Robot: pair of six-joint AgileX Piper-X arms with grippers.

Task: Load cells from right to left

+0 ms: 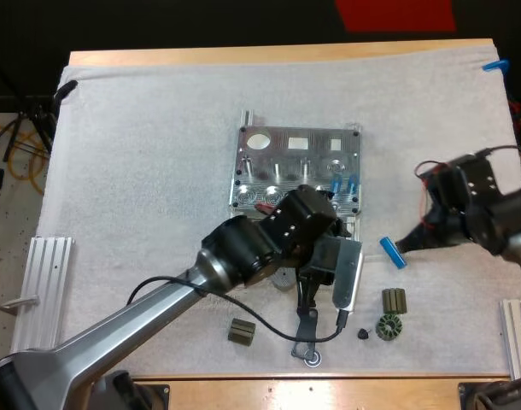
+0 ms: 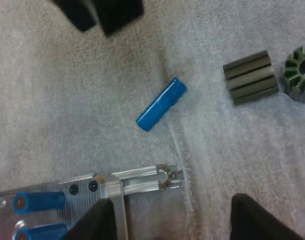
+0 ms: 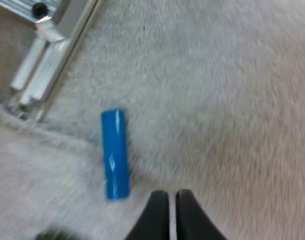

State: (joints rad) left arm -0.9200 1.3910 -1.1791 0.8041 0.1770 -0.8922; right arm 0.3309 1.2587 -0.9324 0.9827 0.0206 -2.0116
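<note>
On the white mat [image 1: 141,171], your left gripper [image 2: 172,220] hangs over the near right corner of the metal fixture [image 1: 278,158], fingers spread wide and holding nothing. Two loaded blue cells [image 2: 40,201] lie at the fixture's right side. Your right gripper [image 3: 168,197] is closed on nothing, its tips well above the mat near the loose blue cell [image 3: 115,154]. This cell lies on the mat, right of the fixture. A ribbed dark block [image 2: 251,77] and a slotted ring [image 2: 298,72] lie nearby.

Three blue cylinders [image 1: 393,252], one fixture [image 1: 278,158]
</note>
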